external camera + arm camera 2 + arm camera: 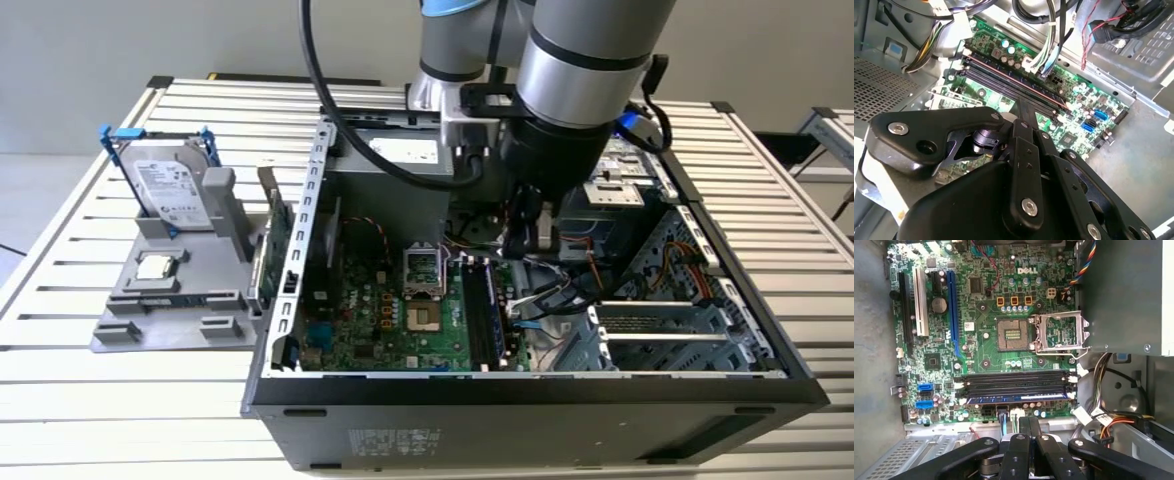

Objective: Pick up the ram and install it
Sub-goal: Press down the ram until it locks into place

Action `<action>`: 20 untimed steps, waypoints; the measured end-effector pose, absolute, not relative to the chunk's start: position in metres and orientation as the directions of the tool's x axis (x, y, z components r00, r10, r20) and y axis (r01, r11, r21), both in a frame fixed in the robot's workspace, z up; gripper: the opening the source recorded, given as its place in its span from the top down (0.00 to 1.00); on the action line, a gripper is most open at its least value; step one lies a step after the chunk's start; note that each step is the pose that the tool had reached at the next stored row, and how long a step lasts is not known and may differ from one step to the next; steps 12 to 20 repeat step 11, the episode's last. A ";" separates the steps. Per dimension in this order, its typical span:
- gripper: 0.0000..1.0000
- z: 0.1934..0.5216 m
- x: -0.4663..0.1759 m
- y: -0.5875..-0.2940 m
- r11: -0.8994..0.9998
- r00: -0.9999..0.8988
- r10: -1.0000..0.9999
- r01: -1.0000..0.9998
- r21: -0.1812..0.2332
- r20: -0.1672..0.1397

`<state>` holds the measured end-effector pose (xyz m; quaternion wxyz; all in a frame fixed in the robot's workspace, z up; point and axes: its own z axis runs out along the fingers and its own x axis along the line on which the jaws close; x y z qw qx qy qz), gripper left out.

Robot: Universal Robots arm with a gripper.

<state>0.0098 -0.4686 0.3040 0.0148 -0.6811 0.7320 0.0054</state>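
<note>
The ram [1014, 399] is a thin blue-green stick lying along the black memory slot [1014, 382] bank, in the slot nearest my gripper. In the exterior view the ram [486, 312] runs along the right side of the motherboard [400, 320] inside the open computer case. My gripper [525, 243] hangs inside the case just above the far end of the slots. In the first wrist view the gripper [1028, 421] has its two fingers pressed together with nothing between them. In the second wrist view the gripper [1022, 106] points at the slots [1004, 77].
An open processor socket [1013, 334] lies beside the slots. Cable bundles [561, 300] and a drive cage [667, 320] crowd the case's right side. A green expansion card [278, 240] stands outside the case's left wall. A hard drive in a blue frame [174, 185] stands on a grey holder [174, 310].
</note>
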 end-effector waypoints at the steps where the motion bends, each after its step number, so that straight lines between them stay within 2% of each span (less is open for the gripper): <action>1: 1.00 0.305 0.010 -0.469 0.072 -0.072 -0.997 -0.997 -0.012 -0.029; 20: 1.00 0.309 0.010 -0.469 0.072 -0.072 -0.997 -0.997 -0.012 -0.029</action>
